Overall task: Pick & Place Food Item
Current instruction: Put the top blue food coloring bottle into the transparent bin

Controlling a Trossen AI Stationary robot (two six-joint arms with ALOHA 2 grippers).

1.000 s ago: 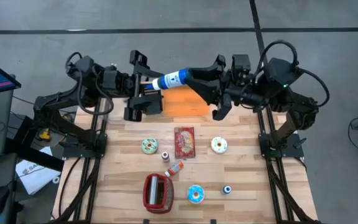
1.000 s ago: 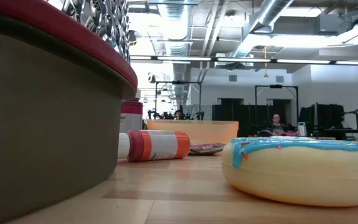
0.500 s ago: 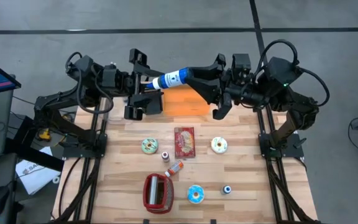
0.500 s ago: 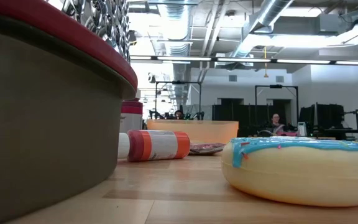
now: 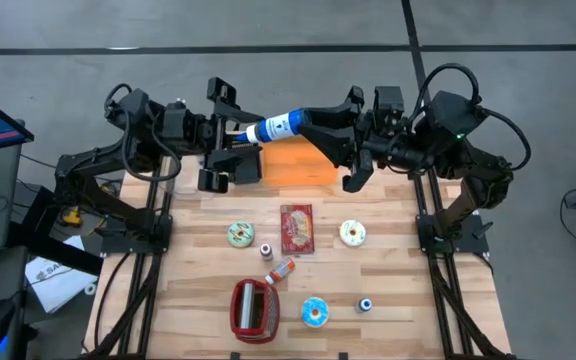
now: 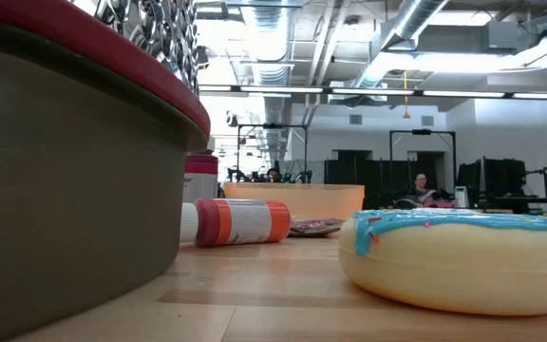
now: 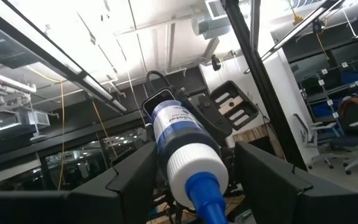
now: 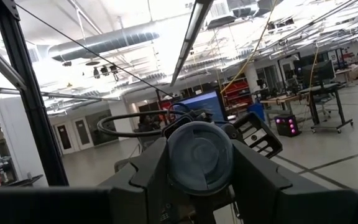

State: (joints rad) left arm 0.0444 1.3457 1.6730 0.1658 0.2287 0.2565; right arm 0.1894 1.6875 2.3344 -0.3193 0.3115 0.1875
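Holding the bottle (image 5: 276, 127) by its base above the orange bin (image 5: 296, 163), the right gripper (image 5: 320, 122) offers its blue cap end to the left gripper (image 5: 230, 128), whose jaws flank it, apparently not yet clamped. Releasing early could drop it outside the bin.

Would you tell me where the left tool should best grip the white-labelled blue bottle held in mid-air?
Grip the white-labelled blue plastic bottle on its white shoulder behind the blue cap, coming from the robot's left: the right tool clamps its base end, leaving only the cap end free.
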